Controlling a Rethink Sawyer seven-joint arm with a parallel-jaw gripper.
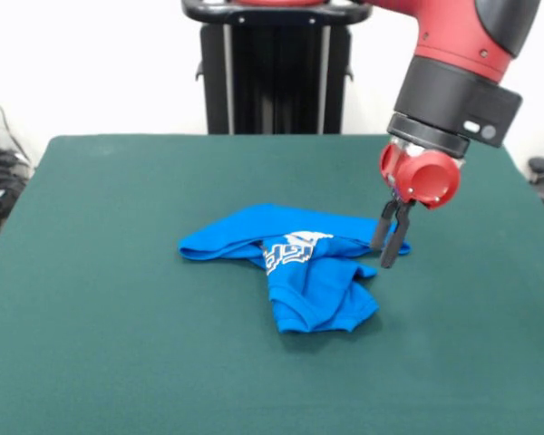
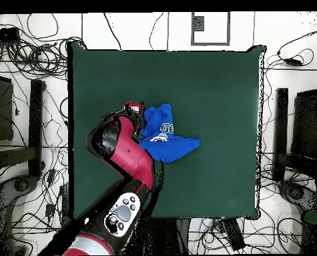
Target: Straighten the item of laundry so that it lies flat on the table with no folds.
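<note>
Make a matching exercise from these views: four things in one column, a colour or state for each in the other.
1. item of laundry
2. table
3. gripper
4. lettering

A. dark green, flat
B. white, partly folded over
C. bright blue, crumpled
D. dark fingers at the cloth's edge

Pairs: 1-C, 2-A, 3-D, 4-B

The desk (image 1: 118, 362) is bare green almost everywhere, so the way is open along every edge and into all four corners. Only the crumpled blue shirt (image 1: 313, 281) lies in the way, near the desk's middle.
</note>
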